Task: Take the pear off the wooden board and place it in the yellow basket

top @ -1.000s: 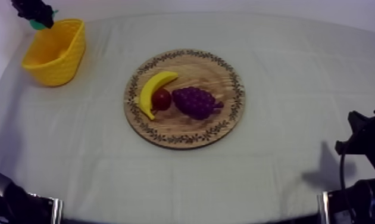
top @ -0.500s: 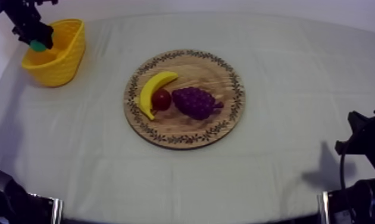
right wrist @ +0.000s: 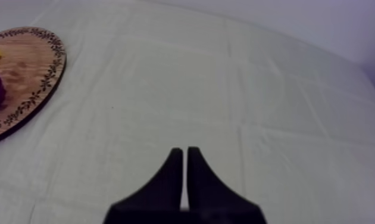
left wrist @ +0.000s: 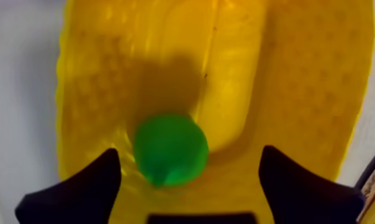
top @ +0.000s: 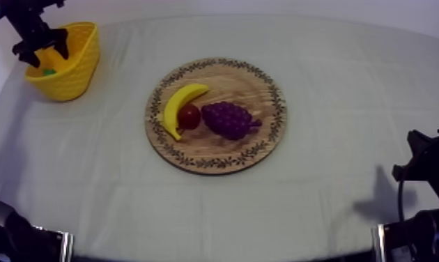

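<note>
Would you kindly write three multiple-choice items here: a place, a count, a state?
1. Where is the pear? A clamped in the left tool; B inside the yellow basket; C on the wooden board.
2. How many fruits lie on the wooden board? A two; B three; C four.
3. The left tool is: A open; B shut on the pear; C shut on nothing.
Key: 1 B, it lies in the basket; 2 B, banana, small red fruit, grapes; 3 A, spread wide, clear of the pear.

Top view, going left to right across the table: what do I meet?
yellow basket → banana → bunch of grapes
</note>
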Robot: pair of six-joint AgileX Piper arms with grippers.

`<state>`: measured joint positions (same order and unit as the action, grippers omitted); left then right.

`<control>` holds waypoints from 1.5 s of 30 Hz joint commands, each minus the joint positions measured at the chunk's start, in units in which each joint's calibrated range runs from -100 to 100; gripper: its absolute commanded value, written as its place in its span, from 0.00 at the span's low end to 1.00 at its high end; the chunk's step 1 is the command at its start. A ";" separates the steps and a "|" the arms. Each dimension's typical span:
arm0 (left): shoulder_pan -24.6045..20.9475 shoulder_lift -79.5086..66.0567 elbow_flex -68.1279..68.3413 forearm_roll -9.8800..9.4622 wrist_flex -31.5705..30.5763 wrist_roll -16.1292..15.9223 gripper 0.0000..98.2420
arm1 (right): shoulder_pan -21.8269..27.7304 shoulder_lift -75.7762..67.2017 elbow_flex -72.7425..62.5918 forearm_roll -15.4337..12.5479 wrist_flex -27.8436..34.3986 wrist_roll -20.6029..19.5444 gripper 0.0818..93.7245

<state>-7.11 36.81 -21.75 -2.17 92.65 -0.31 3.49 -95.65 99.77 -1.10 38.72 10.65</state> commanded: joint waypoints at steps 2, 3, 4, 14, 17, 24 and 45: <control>0.14 -0.95 0.85 0.42 -0.90 0.46 0.88 | 0.03 -0.02 0.01 0.00 -0.01 -0.03 0.00; 0.20 -1.46 1.16 0.56 -1.19 0.10 0.86 | 0.03 -0.02 0.01 0.00 -0.01 -0.03 0.00; 0.27 -2.08 1.55 0.65 -1.42 -0.17 0.83 | 0.03 -0.02 0.01 0.00 -0.01 -0.03 0.00; 1.43 -14.38 9.38 1.27 -5.90 -1.85 0.56 | 0.03 -0.02 0.01 0.00 -0.01 -0.03 0.00; 1.86 -19.82 13.68 1.62 -8.71 -2.27 0.49 | 0.03 -0.02 0.01 0.00 -0.01 -0.03 0.00; 3.51 -36.87 31.33 1.52 -21.65 -3.62 0.33 | 0.03 -0.02 0.01 0.00 -0.01 -0.03 0.00; 16.03 -99.00 94.29 -7.94 -55.85 7.30 0.00 | 0.03 -0.02 0.01 0.00 -0.01 -0.03 0.00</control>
<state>7.83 -51.04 64.27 -10.20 37.28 6.43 3.49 -95.65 99.77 -1.10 38.72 10.63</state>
